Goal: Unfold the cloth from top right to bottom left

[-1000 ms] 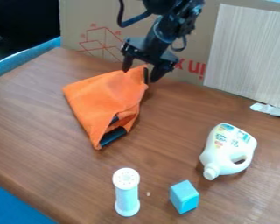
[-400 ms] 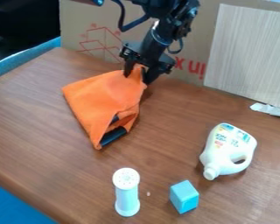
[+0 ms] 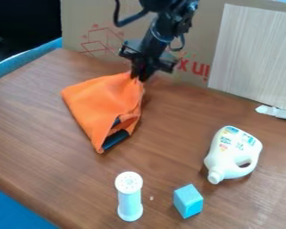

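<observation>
The black gripper (image 3: pixel 140 77) hangs down at the upper middle of the camera view, shut on the top right corner of the orange cloth. The orange cloth (image 3: pixel 104 103) lies folded on the left half of the table, its held corner pinched up into creases. Its lower tip points toward the front, and a dark underside shows through a gap between the folded layers near that tip.
On the wooden table (image 3: pixel 44 147) stand a white-capped cylinder (image 3: pixel 130 201) and a blue block (image 3: pixel 187 201) at the front. A white jug (image 3: pixel 232 154) lies at the right. Behind stands a cardboard sheet (image 3: pixel 133 27) with a pale panel (image 3: pixel 256 53).
The gripper's fingers have come together on the cloth's top corner. The gripper has shifted a little to the left, and the upper part of the cloth has bunched up slightly.
</observation>
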Robot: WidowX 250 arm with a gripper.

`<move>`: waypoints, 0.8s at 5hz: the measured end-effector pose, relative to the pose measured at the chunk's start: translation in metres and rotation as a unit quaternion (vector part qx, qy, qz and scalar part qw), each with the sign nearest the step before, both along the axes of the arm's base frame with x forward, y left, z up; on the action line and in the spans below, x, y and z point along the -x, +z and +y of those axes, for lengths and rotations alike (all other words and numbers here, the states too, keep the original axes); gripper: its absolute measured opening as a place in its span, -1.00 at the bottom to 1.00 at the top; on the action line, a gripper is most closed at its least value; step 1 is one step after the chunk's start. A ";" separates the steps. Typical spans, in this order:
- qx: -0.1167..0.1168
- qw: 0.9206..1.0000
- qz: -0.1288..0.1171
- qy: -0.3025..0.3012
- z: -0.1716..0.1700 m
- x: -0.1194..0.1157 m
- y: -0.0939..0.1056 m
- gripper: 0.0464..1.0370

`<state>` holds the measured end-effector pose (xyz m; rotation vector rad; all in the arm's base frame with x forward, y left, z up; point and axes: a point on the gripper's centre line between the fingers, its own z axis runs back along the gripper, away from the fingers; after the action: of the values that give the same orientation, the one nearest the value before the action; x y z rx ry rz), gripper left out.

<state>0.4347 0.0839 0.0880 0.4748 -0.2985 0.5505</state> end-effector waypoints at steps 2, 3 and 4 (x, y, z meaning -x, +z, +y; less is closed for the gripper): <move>0.059 0.997 -0.042 -0.005 0.004 0.016 0.046 -0.95; 0.102 0.993 -0.052 -0.009 0.025 0.044 0.062 -0.95; 0.128 0.990 -0.047 -0.027 0.040 0.074 0.064 -0.95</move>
<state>0.3606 0.1243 0.1516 0.1919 -0.3244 0.5500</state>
